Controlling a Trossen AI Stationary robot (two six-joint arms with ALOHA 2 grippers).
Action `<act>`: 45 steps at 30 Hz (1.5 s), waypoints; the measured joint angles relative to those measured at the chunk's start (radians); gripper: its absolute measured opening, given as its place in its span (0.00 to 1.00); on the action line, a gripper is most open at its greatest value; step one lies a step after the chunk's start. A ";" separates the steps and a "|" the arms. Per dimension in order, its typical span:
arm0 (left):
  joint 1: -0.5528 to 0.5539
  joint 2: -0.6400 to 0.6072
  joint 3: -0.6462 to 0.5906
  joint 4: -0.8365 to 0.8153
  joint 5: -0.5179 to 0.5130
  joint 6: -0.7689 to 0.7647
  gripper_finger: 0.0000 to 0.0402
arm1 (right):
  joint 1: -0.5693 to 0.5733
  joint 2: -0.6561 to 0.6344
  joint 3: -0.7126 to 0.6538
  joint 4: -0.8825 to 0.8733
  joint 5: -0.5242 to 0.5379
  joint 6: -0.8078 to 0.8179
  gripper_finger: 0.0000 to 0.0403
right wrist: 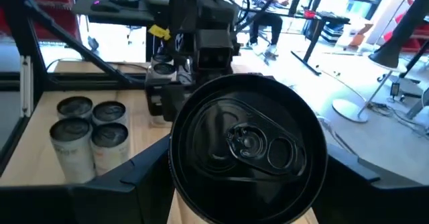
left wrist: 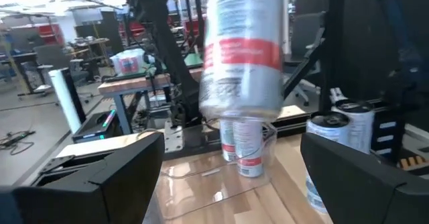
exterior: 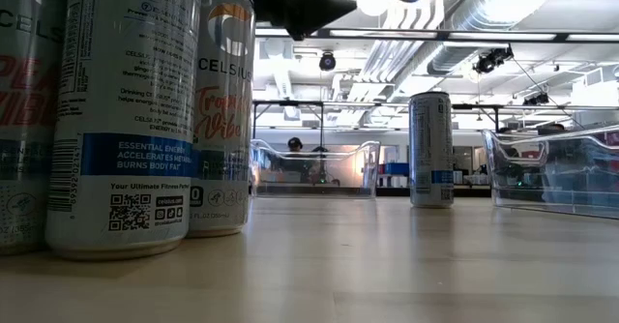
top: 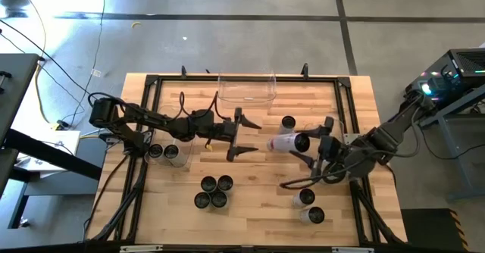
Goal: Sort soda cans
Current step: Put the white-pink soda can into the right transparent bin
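The right gripper [top: 314, 145] held a silvery, dark-topped soda can [top: 286, 142] sideways between its fingers; the left gripper [top: 241, 134] gaped wide, empty.

A: I count 4 soda cans [top: 213, 192] clustered upright near the front edge, 2 [top: 166, 152] on the left.
B: I see 1 can [top: 289, 142] tipped sideways mid-table, 1 upright [top: 288, 123] behind it, 2 [top: 309, 206] front right.

Two dark jointed arms, black cables looped alongside; matte black wedge-shaped claw fingers [left wrist: 100, 184].
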 joint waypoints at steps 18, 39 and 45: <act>0.000 0.000 -0.001 0.067 0.029 -0.033 0.86 | -0.191 0.143 0.000 0.166 -0.138 -0.113 0.64; 0.002 -0.001 -0.001 0.010 0.026 0.066 0.83 | -0.259 0.220 0.000 0.338 -0.194 -0.177 0.64; 0.002 -0.001 -0.001 -0.004 0.020 0.070 0.71 | -0.273 0.229 0.000 0.337 -0.221 -0.196 0.64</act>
